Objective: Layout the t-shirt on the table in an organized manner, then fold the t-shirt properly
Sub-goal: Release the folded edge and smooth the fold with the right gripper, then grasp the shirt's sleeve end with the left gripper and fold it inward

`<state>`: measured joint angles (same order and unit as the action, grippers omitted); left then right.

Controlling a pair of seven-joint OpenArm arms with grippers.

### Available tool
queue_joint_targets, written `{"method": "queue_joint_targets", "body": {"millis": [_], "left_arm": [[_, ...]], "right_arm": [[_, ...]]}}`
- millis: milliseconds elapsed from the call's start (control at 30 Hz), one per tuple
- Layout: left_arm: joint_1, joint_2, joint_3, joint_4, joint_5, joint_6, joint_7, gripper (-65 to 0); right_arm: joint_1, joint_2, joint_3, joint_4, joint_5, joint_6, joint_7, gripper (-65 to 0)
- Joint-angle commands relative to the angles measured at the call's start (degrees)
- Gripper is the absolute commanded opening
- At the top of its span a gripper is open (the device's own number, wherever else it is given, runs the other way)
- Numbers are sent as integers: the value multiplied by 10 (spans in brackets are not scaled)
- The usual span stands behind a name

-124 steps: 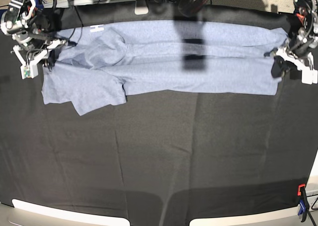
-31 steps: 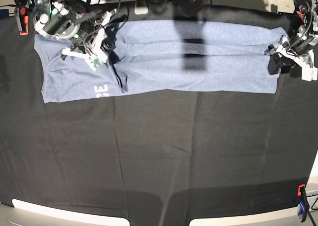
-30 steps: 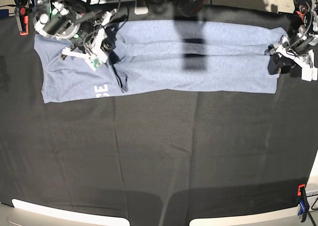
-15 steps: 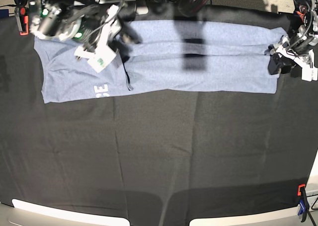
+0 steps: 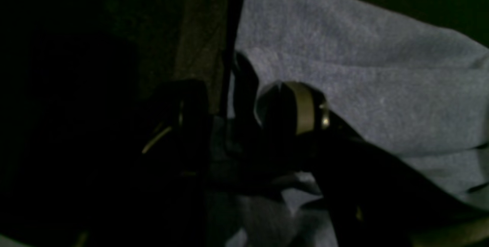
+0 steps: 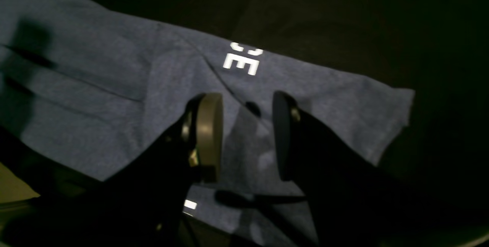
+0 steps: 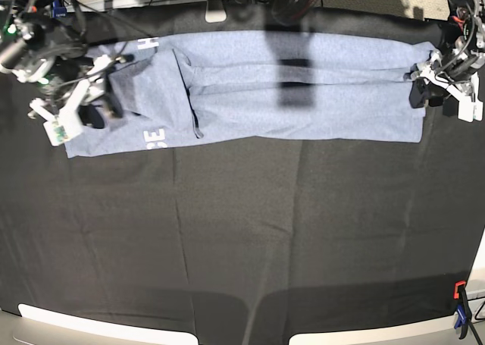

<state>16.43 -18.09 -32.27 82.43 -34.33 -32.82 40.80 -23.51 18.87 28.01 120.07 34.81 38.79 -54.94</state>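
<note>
Blue-grey cotton, the t-shirt (image 7: 303,87) lies stretched in a long folded band along the far edge of the black-clothed desk (image 7: 242,239), with white letters (image 6: 242,60) showing near its end at the far corner where the right arm works. The right hand (image 6: 246,136) hangs over that end with its fingers (image 6: 208,128) parted and nothing between them. At the opposite far corner the left hand (image 5: 244,121) sits at the shirt's other end, fingers spread wide with dark cloth between them; whether it grips the cloth I cannot tell.
</note>
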Motion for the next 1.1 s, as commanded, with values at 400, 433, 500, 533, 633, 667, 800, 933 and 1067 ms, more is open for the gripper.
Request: {"method": "queue_joint_targets", "body": {"millis": [400,433,500,533,633,667,800,933,1067], "left_arm": [[-2,-9,-3,-41,-142,-72,148,-458],[-3,-9,-3,-41,-142,-72,142,-509],[-2,-10,-3,-41,-142,-72,131,-647],[-2,-12,-3,-41,-140,-72,131,-650],[-2,-15,-4,-41,-122,-72,95,-650],[-2,-17,-4,-41,-108,-72,75,-650],[-5,-40,-4,-39,-40,-19,-1,-650],[-5,-65,-4,-22,6,26,-14,-650],[0,-64,-7,58,28,44,28,-650]], "right_arm": [[3,7,4,11,19,1,16,-436],[3,7,4,11,19,1,16,-436],[3,7,4,11,19,1,16,-436],[3,7,4,11,19,1,16,-436],[3,7,4,11,18,1,19,-436],[3,7,4,11,18,1,25,-436],[3,7,5,11,12,1,51,-436],[7,7,5,11,12,0,52,-436],[7,7,5,11,3,0,55,-436]]}}
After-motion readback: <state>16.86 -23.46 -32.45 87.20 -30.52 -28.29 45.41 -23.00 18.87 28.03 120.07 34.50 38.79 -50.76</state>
